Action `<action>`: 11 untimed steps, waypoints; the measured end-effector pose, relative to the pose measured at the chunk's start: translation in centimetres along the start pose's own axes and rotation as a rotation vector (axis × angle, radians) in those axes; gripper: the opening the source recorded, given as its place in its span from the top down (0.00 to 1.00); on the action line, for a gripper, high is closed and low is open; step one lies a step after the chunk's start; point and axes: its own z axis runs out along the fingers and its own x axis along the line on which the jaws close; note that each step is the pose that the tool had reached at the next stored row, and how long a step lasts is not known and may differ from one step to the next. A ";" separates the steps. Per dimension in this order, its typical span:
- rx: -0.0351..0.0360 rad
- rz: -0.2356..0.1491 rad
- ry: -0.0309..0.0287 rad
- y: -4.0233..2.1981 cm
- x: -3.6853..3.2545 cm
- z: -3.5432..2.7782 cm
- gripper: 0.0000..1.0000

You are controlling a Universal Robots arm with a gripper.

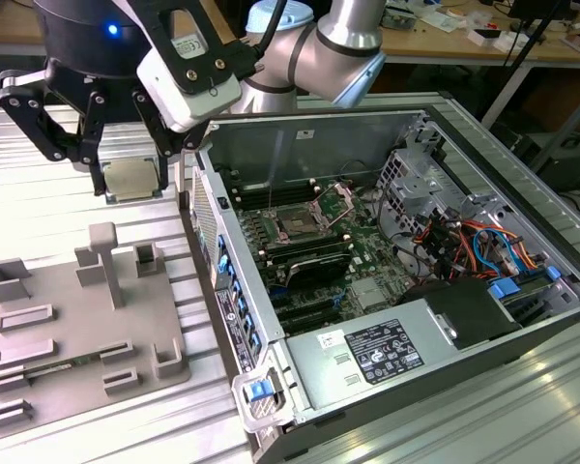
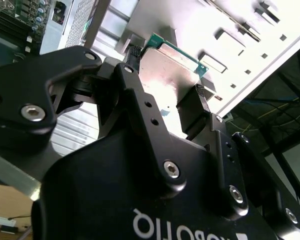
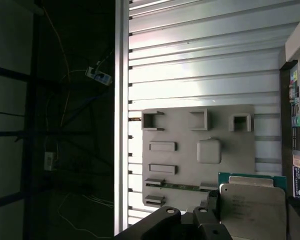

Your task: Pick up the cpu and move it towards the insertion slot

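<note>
Closest to you in the second wrist view are the black, matte links of the gripper [image 2: 167, 85], bolted with bright screw heads; its fingers [image 2: 131, 62] are clamped on two opposite edges of the cpu [image 2: 167, 67]. Gripping by the edges leaves the flat faces of the chip untouched, which suits a part with delicate contacts.

In the exterior view you see the gripper [image 1: 130, 184] holding the cpu [image 1: 133, 179] up in the air, above the grey holder plate [image 1: 77, 319] and just outside the open computer case [image 1: 483, 145]. The chip is a thin square with a dull silvery metal lid on a green board rim, as the first wrist view shows [image 3: 257, 205]. The holder plate is matte grey with moulded pockets and upright posts, sitting on a ribbed aluminium table [image 1: 58, 193].

The insertion slot [image 1: 300, 220] lies well apart from the chip, inside the case on the green board, its shiny bracket swung open to receive the part.
</note>
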 end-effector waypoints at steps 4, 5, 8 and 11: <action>0.0000 0.000 0.0000 -0.01 -0.48 0.00 0.45; 0.0000 0.000 0.0000 -0.01 -0.56 0.00 0.45; 0.0001 0.000 0.0000 -0.01 -0.89 -0.01 0.45; 0.0001 0.000 0.0000 -0.01 -1.16 -0.01 0.45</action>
